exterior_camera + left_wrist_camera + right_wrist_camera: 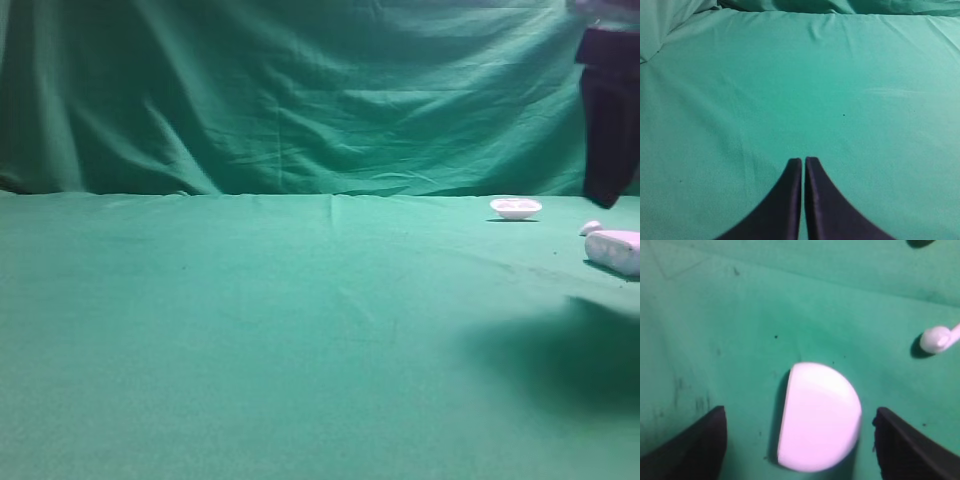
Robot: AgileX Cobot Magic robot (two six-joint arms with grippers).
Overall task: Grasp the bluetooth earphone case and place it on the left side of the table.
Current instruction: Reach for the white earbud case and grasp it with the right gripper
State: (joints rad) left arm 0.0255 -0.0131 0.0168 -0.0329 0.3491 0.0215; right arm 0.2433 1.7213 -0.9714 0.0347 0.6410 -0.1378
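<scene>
1. Right gripper (800,440): jaws spread wide, empty, straddling the bluetooth earphone case (819,416) without touching it.
2. Left gripper (803,165): jaws pressed together, empty.
3. The case lies on the surface (250,330), far right, beside a loose earbud (938,338).
4. Likely light, rigid, slippery; pinch its flat sides.

Your left gripper (803,165) has both dark fingers pressed together, tips meeting, pointing forward and slightly down. Your right gripper (800,437) stands wide apart, one dark finger (695,442) at each lower corner of its wrist view, neither finger touching anything.
</scene>
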